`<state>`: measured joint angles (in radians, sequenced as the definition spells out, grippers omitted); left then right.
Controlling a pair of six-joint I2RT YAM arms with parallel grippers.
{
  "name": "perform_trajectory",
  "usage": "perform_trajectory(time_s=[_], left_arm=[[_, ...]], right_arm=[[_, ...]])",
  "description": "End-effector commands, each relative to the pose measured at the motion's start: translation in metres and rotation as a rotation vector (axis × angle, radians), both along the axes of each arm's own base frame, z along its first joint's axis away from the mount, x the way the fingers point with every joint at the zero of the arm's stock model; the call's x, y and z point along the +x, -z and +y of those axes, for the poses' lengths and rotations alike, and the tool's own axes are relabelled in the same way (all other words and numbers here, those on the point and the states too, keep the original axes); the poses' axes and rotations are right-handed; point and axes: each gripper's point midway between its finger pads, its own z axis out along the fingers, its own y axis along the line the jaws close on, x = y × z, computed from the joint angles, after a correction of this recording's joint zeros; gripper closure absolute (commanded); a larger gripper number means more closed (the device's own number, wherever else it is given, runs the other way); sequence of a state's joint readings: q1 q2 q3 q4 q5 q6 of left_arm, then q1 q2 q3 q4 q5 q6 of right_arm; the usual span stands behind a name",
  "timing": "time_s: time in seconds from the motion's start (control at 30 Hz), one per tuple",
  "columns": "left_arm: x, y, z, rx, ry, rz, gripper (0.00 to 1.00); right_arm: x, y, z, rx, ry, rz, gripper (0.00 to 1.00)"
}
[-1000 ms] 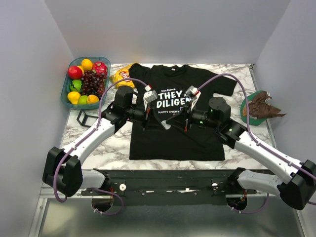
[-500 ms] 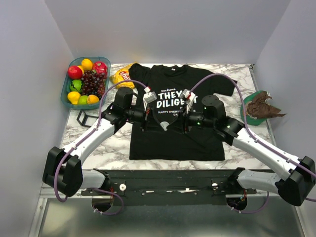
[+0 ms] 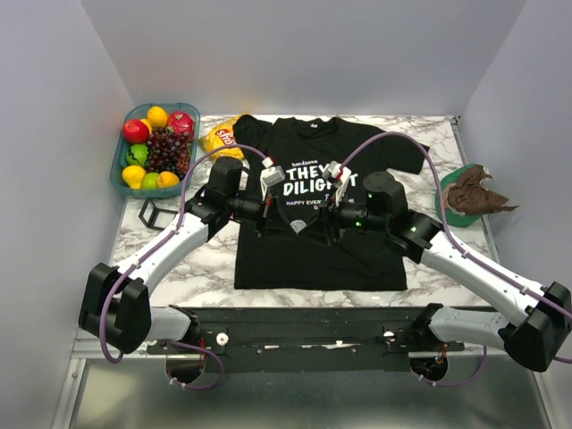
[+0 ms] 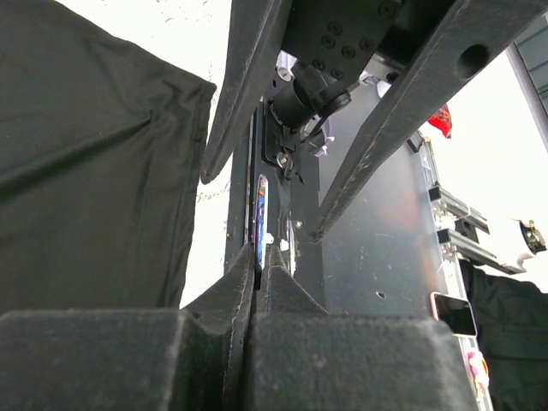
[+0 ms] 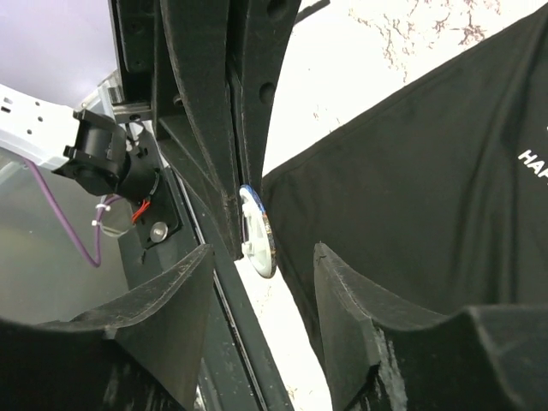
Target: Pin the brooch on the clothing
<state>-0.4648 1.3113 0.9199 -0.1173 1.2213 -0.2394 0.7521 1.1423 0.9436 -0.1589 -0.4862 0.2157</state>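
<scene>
- The clothing [image 3: 313, 259]: one black T-shirt, lying flat and face up on the marble table [image 3: 214, 268] with its white print showing. Nothing is pinned to it yet.
- Grippers: two, meeting tip to tip over the shirt's front, just below the print.
  - The left gripper [image 4: 257, 253] is clenched on the brooch, pinching its rim.
  - The right gripper [image 5: 263, 257] is released. Its fingers stand apart on either side of the badge and touch neither face.
- The brooch [image 5: 257, 229]: one small disc, seen edge-on from both wrists (its pin cannot be made out). It is held in the air above the shirt, apart from the cloth.
- Step in hand, as I judge it: a hand-to-hand hold of the badge, with the left arm alone carrying it. Pinning has not begun.
- Next move, as I judge it: the right gripper closes in on the badge's back, likely to work its pin, while the left holds it still in the air.
- Bystanders: one fruit basket [image 3: 121, 170], one yellow snack bag [image 3: 219, 138] and one green plate [image 3: 444, 192].
</scene>
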Motion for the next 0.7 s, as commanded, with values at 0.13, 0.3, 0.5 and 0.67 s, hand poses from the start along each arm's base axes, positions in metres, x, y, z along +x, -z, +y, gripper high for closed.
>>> perform_trajectory(time_s=[0.13, 0.3, 0.5, 0.67], left_arm=[[0.003, -0.005, -0.001, 0.0, -0.003, -0.017, 1.0], [0.003, -0.004, -0.001, 0.002, -0.001, -0.016, 1.0], [0.002, -0.004, -0.001, 0.004, 0.001, -0.014, 1.0], [0.002, -0.003, -0.002, 0.006, 0.006, -0.014, 1.0]], right_arm=[[0.004, -0.016, 0.01, 0.019, -0.002, -0.044, 0.43], [0.004, -0.017, 0.013, 0.022, -0.01, -0.048, 0.47], [0.005, -0.018, 0.016, 0.029, -0.013, -0.053, 0.54], [0.005, -0.018, 0.019, 0.034, -0.019, -0.052, 0.57]])
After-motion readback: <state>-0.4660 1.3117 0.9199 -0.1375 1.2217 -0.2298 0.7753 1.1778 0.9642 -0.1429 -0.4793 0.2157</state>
